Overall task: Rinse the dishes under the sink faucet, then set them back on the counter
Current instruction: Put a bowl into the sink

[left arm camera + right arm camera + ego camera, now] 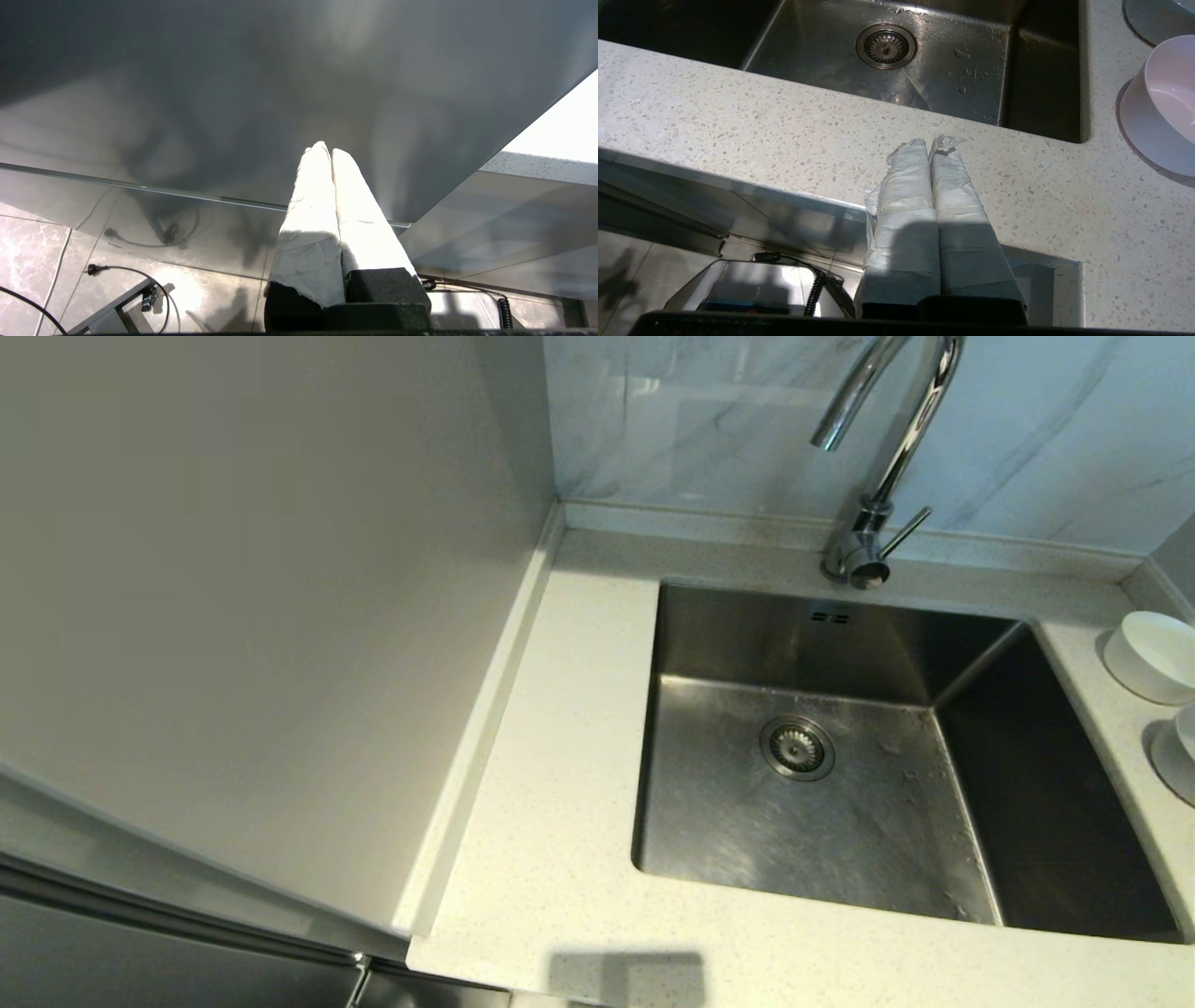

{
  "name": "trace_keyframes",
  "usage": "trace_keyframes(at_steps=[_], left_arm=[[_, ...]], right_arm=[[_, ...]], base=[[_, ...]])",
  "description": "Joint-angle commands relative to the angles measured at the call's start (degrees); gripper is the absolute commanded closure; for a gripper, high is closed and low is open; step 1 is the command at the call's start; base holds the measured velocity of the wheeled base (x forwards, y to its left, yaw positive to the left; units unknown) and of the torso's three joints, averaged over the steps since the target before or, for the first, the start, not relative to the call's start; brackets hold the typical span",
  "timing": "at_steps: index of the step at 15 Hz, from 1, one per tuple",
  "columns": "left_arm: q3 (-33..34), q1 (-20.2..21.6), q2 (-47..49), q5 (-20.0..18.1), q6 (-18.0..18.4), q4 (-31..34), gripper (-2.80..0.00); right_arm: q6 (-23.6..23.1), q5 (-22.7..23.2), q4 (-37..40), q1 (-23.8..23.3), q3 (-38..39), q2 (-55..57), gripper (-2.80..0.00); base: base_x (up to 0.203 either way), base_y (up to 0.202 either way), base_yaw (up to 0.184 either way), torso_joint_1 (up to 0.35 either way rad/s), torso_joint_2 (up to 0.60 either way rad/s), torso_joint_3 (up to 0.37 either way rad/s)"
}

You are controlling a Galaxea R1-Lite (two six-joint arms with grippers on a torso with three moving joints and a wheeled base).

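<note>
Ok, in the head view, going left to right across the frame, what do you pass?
Plain grey wall panel → bare stretch of the speckled counter → drain strainer in the steel sink → chrome faucet behind the basin → white bowl on the counter by the right edge.

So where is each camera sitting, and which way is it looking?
Head view: high on the robot's head, looking down at the sink, faucet, counter and a white bowl; no arms show.
Left wrist view: behind the shut left gripper, low beside a grey cabinet panel, floor beneath.
Right wrist view: behind the shut right gripper, at the counter's front edge, facing the sink and a pink bowl.
Shared: head and right wrist views both show the drain strainer.
</note>
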Motion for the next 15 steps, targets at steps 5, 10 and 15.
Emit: trace_keyframes(at_steps=[5, 10, 15], left_arm=[[0.0, 0.0, -0.2, 0.1, 0.0, 0.0, 0.00], [0.0, 0.0, -0.2, 0.1, 0.0, 0.0, 0.00], [0.0, 0.0, -0.2, 0.1, 0.0, 0.0, 0.00]], right_arm=[[-2.5, -0.4, 0.0, 0.0, -2.3, 3.2, 0.00], [-4.9, 0.0, 0.3, 0.0, -17.6, 26.0, 0.00], [-5.5, -1.3, 9.2, -1.3, -53.3, 52.0, 0.00]], base=[[0.000, 0.000, 0.000, 0.000, 0.00, 0.000], [0.000, 0.000, 0.000, 0.000, 0.00, 0.000], [0.000, 0.000, 0.000, 0.000, 0.00, 0.000]])
